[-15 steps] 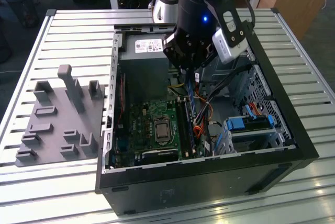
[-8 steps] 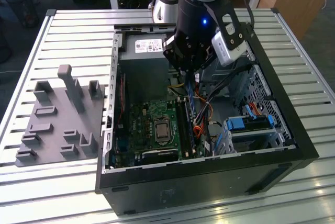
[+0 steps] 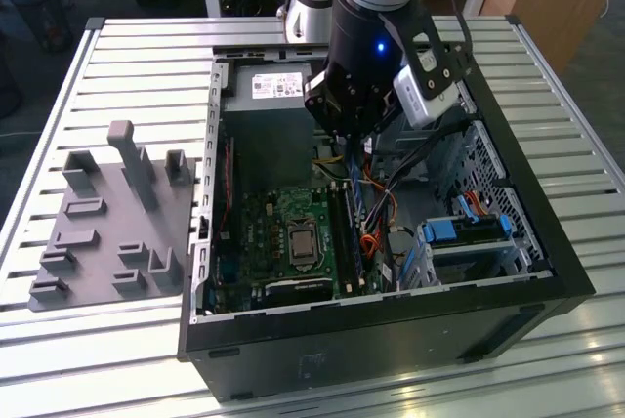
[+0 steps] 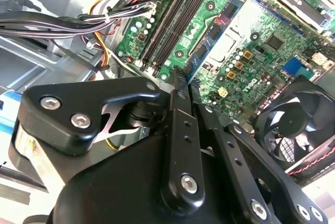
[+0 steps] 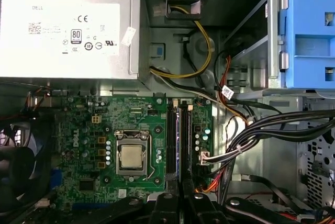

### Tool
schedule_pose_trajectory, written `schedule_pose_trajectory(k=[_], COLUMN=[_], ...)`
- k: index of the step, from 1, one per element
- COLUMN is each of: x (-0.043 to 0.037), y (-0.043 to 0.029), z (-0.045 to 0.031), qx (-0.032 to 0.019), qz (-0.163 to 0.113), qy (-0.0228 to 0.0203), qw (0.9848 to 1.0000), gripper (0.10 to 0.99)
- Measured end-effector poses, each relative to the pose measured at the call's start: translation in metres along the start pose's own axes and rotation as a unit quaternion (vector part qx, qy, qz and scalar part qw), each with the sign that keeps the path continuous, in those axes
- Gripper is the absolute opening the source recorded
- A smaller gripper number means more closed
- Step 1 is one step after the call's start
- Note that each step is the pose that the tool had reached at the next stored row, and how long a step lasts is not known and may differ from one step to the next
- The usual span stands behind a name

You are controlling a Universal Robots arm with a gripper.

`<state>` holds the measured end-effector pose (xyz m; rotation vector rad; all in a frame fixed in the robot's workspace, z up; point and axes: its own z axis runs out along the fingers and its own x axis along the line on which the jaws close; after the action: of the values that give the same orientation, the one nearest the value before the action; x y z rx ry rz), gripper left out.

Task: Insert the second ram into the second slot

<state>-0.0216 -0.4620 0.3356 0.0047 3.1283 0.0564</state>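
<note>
1. Exterior view: the gripper hangs inside the open computer case, with the second ram just beneath it.
2. Second wrist view: the jaws are clamped on the second ram, whose long axis is parallel to the memory slots.
3. First wrist view: the memory slots lie directly beyond the gripper.

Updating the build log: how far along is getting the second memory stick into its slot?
Done: the thin blue circuit-board stick is inside the open black computer case, lying along the black memory slots. In hand: the gripper looks shut on one end of it. Left: seating it; I cannot tell whether it has entered a slot.
</note>
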Motion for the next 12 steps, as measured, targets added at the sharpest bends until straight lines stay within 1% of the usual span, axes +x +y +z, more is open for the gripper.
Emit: schedule_pose_trajectory(k=[12], x=[0.0001], y=[-0.0003], z=[0.0086], qx=[0.0], qz=[0.0], qy=[0.0006], qw=[1.0], gripper=[0.137])
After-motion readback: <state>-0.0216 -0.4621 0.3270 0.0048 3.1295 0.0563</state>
